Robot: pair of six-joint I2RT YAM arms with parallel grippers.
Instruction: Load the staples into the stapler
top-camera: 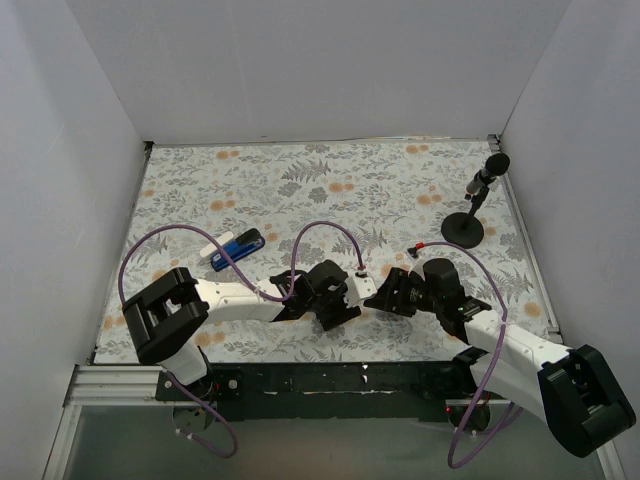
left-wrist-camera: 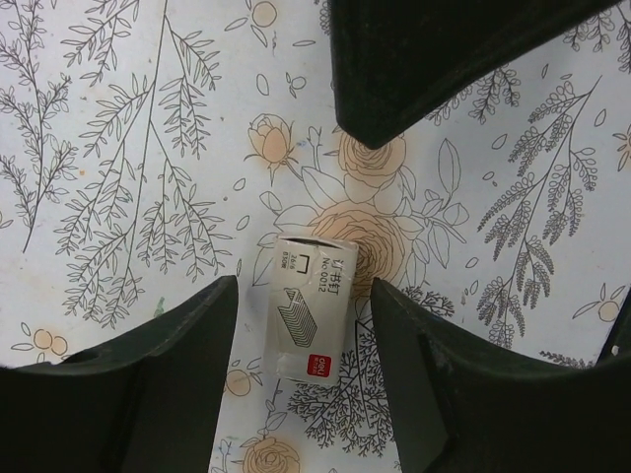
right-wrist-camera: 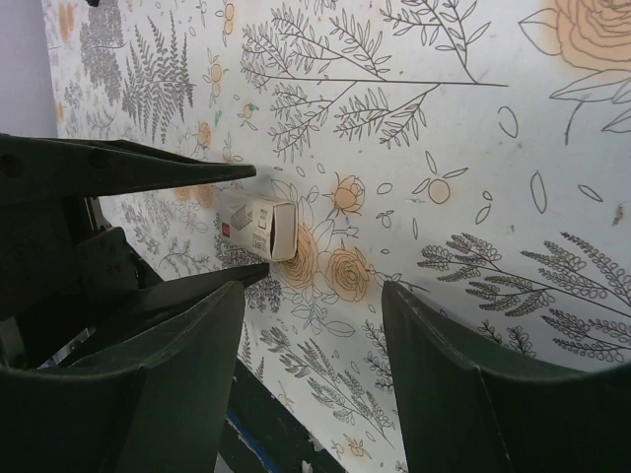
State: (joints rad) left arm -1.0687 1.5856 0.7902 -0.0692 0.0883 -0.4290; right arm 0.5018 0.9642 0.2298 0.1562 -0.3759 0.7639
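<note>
Staples (left-wrist-camera: 308, 313): small white box, flat on floral tablecloth (left-wrist-camera: 118, 148), between the wide-spread jaws of left gripper (left-wrist-camera: 304, 291), touching neither. Stapler (top-camera: 238, 247): blue, well apart. Right gripper (right-wrist-camera: 314, 296): jaws wide, empty.

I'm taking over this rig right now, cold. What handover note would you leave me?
Left gripper: open, fingers either side of the staples box, not closed on it.
Right gripper: open, empty, near the box.
Stapler: on the table, well left of both grippers, untouched.
Done: left gripper lined up on the box.
Left: grasp the box, get staples out, load the stapler.
</note>
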